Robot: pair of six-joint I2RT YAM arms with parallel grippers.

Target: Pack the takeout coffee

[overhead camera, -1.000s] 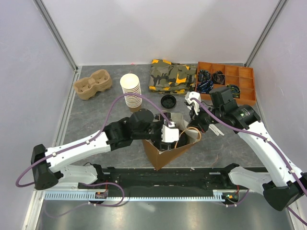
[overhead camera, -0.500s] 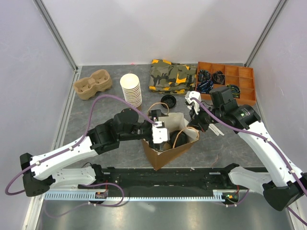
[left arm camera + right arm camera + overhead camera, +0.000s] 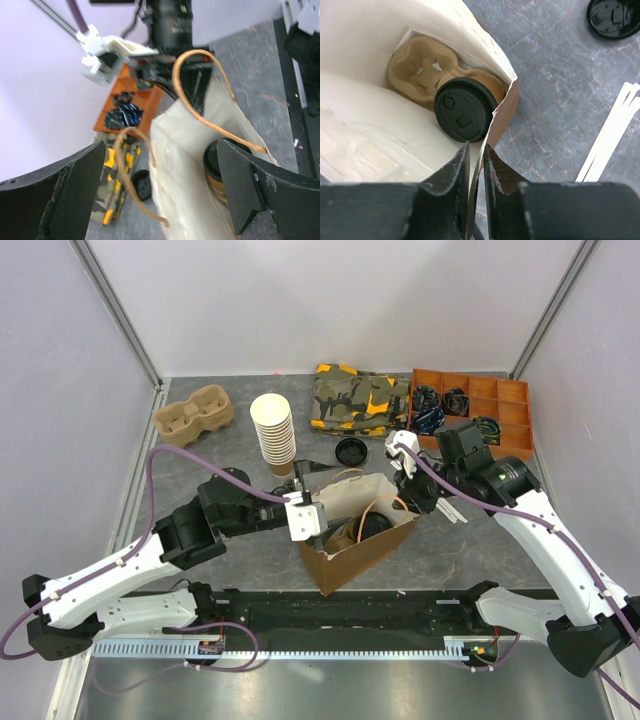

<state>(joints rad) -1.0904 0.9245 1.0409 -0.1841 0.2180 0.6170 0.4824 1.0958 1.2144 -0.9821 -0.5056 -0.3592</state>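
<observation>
The takeout coffee [image 3: 465,116], a brown cup with a black lid, stands inside the paper bag [image 3: 355,555] in a cardboard carrier [image 3: 420,70]. It also shows in the top view [image 3: 372,525] and in the left wrist view [image 3: 220,170]. My right gripper [image 3: 476,147] is slightly open around the bag's right wall edge [image 3: 502,107], just right of the cup; in the top view it [image 3: 408,502] sits at the bag's right rim. My left gripper [image 3: 318,528] is open and empty at the bag's left side, its jaws wide apart [image 3: 165,200], one over the bag's opening.
A stack of lidless cups [image 3: 273,430] and an empty cup carrier [image 3: 193,415] stand at the back left. A loose black lid [image 3: 350,451], a camouflage cloth [image 3: 358,400] and an orange compartment tray [image 3: 480,405] lie behind the bag. White strips [image 3: 615,135] lie right of it.
My left gripper has lifted up out of the bag, empty and open, leaving the lidded cup inside. My right gripper has begun to open at the bag's edge.
</observation>
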